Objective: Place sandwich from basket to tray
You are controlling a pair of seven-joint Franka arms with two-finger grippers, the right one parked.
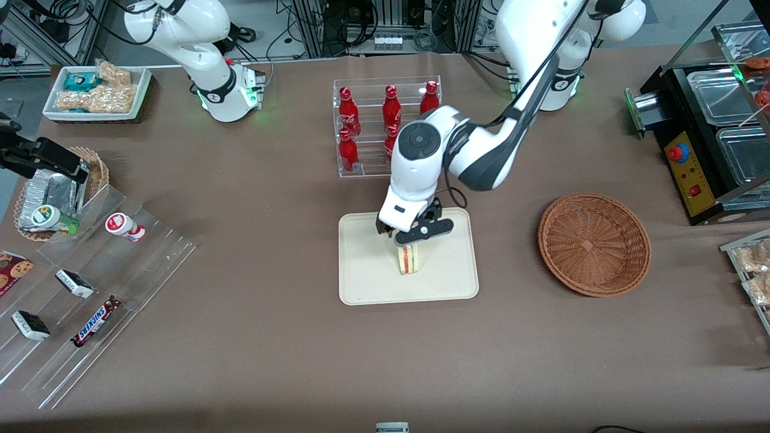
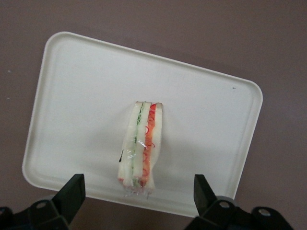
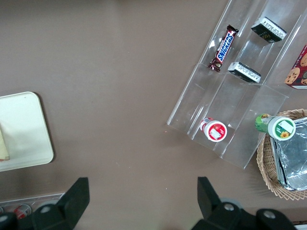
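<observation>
The sandwich [image 1: 409, 260] [image 2: 141, 146] stands on edge on the cream tray [image 1: 367, 270] [image 2: 76, 96], wrapped in clear film, with its red and green filling layers showing. My gripper [image 1: 415, 236] [image 2: 138, 184] hovers well above the sandwich, open. Its black fingers [image 2: 74, 188] stand wide apart and do not touch the sandwich. The reddish-brown wicker basket [image 1: 594, 243] sits on the table toward the working arm's end, with nothing in it. The parked arm's wrist view catches one end of the tray [image 3: 24, 129] and a sliver of the sandwich [image 3: 4, 143].
A clear rack of red bottles [image 1: 385, 123] stands farther from the front camera than the tray. Toward the parked arm's end are a clear stepped display with snack bars [image 1: 90, 288], a small wicker basket with foil [image 1: 57, 189] and a white snack tray [image 1: 96, 90]. A black appliance [image 1: 704, 144] stands toward the working arm's end.
</observation>
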